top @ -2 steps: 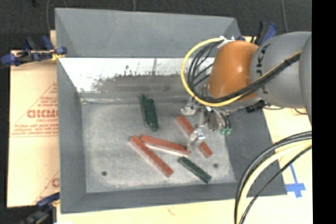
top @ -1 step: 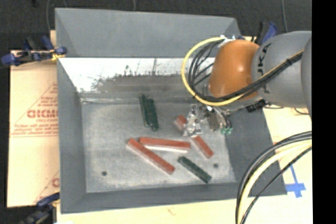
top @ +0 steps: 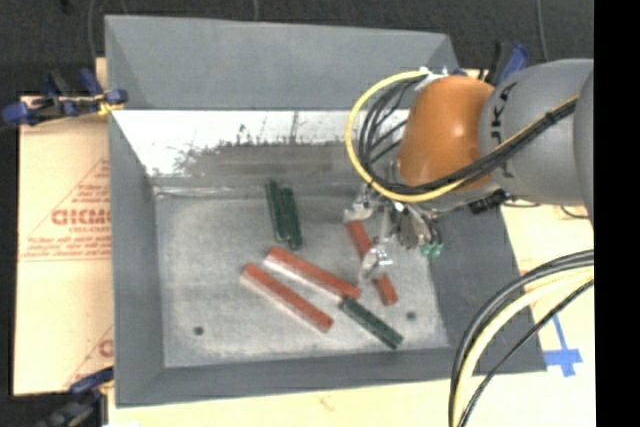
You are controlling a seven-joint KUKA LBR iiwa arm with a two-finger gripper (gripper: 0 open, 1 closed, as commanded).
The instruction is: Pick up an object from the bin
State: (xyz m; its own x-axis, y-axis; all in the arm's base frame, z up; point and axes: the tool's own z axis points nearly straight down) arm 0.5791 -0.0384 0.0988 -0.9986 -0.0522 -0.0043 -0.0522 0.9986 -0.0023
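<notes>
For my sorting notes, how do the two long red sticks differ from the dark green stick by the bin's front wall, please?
The red sticks are red and longer; the green stick is dark and shorter. The red sticks lie as a pair mid-floor; the green stick is single, nearer the front. All lie flat, slanting alike.

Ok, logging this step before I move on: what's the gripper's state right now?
Gripper: open or shut cannot be told; it is low over a short red stick at the right of the bin.
</notes>
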